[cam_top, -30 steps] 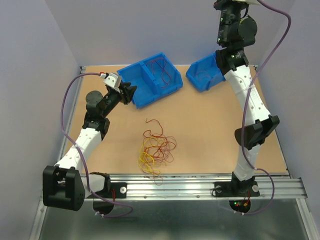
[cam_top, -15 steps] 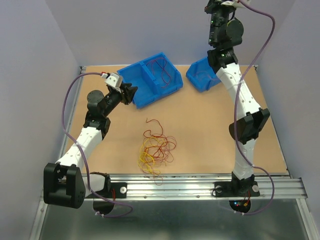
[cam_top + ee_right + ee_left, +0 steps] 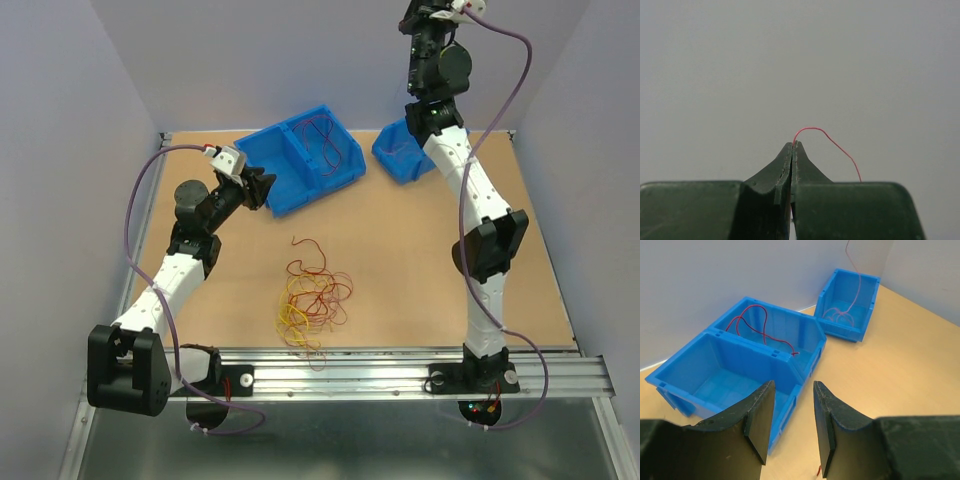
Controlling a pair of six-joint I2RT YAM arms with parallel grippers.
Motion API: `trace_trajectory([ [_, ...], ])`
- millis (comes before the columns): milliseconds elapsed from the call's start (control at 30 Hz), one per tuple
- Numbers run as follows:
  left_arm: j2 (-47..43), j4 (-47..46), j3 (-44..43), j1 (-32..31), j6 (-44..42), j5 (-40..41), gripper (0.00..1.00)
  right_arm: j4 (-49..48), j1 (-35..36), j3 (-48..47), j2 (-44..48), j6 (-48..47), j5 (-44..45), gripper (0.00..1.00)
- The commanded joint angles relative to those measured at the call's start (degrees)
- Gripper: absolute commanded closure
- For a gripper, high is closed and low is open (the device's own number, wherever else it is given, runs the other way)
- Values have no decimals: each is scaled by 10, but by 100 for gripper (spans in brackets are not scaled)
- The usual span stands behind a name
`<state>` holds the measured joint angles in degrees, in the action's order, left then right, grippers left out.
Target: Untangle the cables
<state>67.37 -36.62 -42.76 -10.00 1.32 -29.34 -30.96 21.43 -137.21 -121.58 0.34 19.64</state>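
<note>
A loose tangle of red, yellow and orange cables (image 3: 312,300) lies on the table in front of the arms. My right gripper (image 3: 428,12) is raised high above the small blue bin (image 3: 403,150). In the right wrist view it (image 3: 793,145) is shut on a thin red cable (image 3: 830,140). In the left wrist view that strand (image 3: 858,287) hangs down into the small bin (image 3: 867,307). My left gripper (image 3: 262,185) is open and empty (image 3: 793,390), next to the double blue bin (image 3: 285,160). A red cable (image 3: 322,135) lies in that bin's right compartment.
The double bin's near compartment (image 3: 725,375) holds nothing. Grey walls close in the table at the left, back and right. A metal rail (image 3: 400,365) runs along the near edge.
My right arm has swung left and moved down a little, carrying the red cable with it. My left arm and the tangle have not moved.
</note>
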Motion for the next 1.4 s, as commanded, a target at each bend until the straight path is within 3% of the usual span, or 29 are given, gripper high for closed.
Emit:
trace_trajectory([
  [0,-8,-27,-24,2,-5,-12,52,-57,-8,32,1,30,-5,99],
  [467,-9,-27,-23,2,-7,-11,52,-130,-31,174,17,58,2,99],
  [800,-12,-27,-22,2,-10,-8,52,-179,-35,351,87,11,63,99],
  [933,-14,-26,-21,2,-10,-5,52,-243,-35,445,121,-15,92,99],
  [1367,-18,-25,-21,2,-10,-5,52,-295,-35,537,199,-58,127,100],
])
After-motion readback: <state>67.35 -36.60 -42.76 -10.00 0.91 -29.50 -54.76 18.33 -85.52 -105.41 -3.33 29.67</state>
